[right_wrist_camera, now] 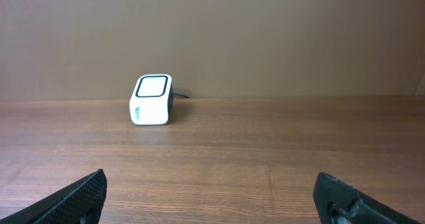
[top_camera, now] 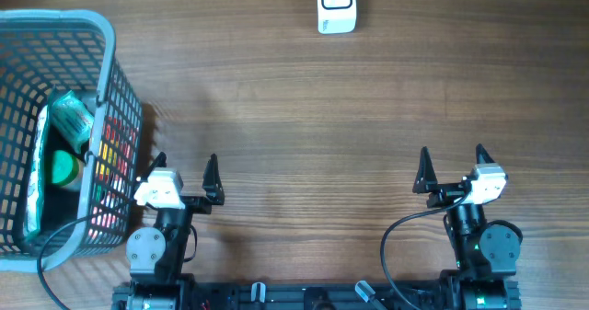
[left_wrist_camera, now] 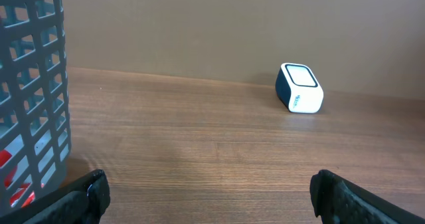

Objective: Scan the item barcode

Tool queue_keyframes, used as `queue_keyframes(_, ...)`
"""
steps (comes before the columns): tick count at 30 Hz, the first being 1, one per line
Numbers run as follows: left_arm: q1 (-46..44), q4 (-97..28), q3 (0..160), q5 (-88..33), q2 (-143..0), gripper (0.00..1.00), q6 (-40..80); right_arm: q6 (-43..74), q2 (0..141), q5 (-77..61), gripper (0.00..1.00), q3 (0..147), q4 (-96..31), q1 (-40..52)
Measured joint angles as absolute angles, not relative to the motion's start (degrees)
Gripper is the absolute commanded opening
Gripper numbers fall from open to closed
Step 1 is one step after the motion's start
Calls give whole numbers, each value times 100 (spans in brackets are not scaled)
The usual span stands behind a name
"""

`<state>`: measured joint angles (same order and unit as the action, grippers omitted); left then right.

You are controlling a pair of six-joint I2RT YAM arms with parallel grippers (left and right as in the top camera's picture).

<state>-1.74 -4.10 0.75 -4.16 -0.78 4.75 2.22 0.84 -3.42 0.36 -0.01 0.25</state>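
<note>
Two Grippers Spread, Nothing Held

My left gripper (top_camera: 186,163) and right gripper (top_camera: 453,155) rest nearest, jaws wide apart, empty. Just beside the left one, packaged items (top_camera: 72,117) lie inside the grey basket (top_camera: 55,17). Farthest off stands the white barcode scanner (top_camera: 337,5).

My left hand (left_wrist_camera: 209,181) is spread wide, holding nothing, black fingertips (left_wrist_camera: 89,194) at both lower corners. Grey basket (left_wrist_camera: 33,84) stands on the desk (left_wrist_camera: 199,144) at left. White scanner (left_wrist_camera: 300,88) sits well ahead, to the right.
</note>
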Motion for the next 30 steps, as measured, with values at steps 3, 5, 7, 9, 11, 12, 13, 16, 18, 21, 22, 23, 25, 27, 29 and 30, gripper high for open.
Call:
queue_keyframes(3,-174,-410,75,-320,-78,100,473,222,84,-342,100,36,-1,25)
queue_keyframes(5,-174,-412,75,-196,-78,100,473,222,84,-342,100,36,-1,25)
queue_keyframes(7,-174,-414,75,-145,-78,100,473,222,84,-342,100,36,-1,25)
queue_keyframes(9,-174,-416,75,-132,-78,100,473,222,84,-342,100,36,-1,25)
queue_keyframes(11,-174,-416,75,-132,-78,100,473,222,84,-342,100,36,-1,25)
queue_keyframes(12,-174,-419,75,-132,-78,100,473,224,84,-342,100,36,-1,25)
queue_keyframes(13,-174,-421,75,-132,-78,100,473,222,84,-342,100,36,-1,25)
queue_keyframes(16,-174,-425,75,-130,-78,100,473,222,84,-342,100,36,-1,25)
queue_keyframes(18,-174,-425,75,-130,-78,100,473,224,84,-342,100,36,-1,25)
queue_keyframes(21,-174,-425,75,-130,-78,100,473,222,84,-342,100,36,-1,25)
queue_keyframes(22,-174,-425,75,-132,-78,100,473,222,84,-342,100,34,-1,25)
queue_keyframes(23,-174,-425,75,-130,-78,100,473,222,84,-342,100,36,-1,25)
queue_keyframes(25,-174,-425,75,-130,-78,100,473,222,84,-342,100,36,-1,25)
queue_keyframes(27,-174,-425,75,-130,-78,100,473,222,84,-342,100,36,-1,25)
queue_keyframes(29,-174,-425,75,-130,-78,100,473,222,84,-342,100,34,-1,25)
queue_keyframes(30,-174,-425,75,-130,-78,100,473,222,84,-342,100,36,-1,25)
